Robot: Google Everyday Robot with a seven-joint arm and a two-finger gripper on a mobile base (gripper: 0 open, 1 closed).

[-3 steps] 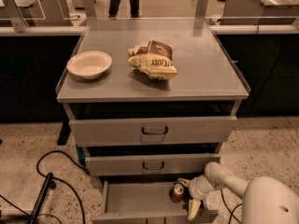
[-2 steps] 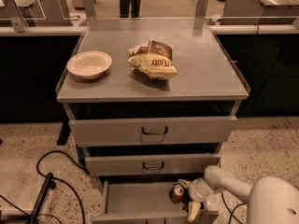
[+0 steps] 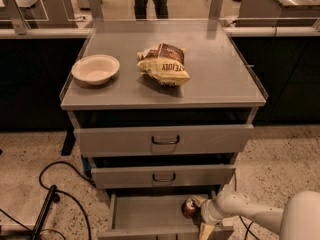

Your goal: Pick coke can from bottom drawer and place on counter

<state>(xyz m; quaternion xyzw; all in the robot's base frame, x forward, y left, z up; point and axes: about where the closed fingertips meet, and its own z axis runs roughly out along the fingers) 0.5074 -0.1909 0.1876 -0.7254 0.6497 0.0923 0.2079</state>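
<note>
Coke can (image 3: 189, 207): in the open bottom drawer (image 3: 145, 214), near its right edge, roughly upright, not yet lifted out.
Hand (image 3: 201, 215): down in the drawer at the can's right side, touching it or just beside it. It is open, not closed on the can.
Arm: reaches in from the lower right.
Bench (image 3: 220, 79): grey top with a bowl (image 3: 96, 68) near the left edge and a chip bag (image 3: 163, 64) about the middle.
Step in hand: the grasp, by my reading.
Next move: needs a sure hold, then a pull out from under the middle drawer (image 3: 162, 176), a rise past the bench's front edge, and a set-down, likely towards the right edge.
</note>
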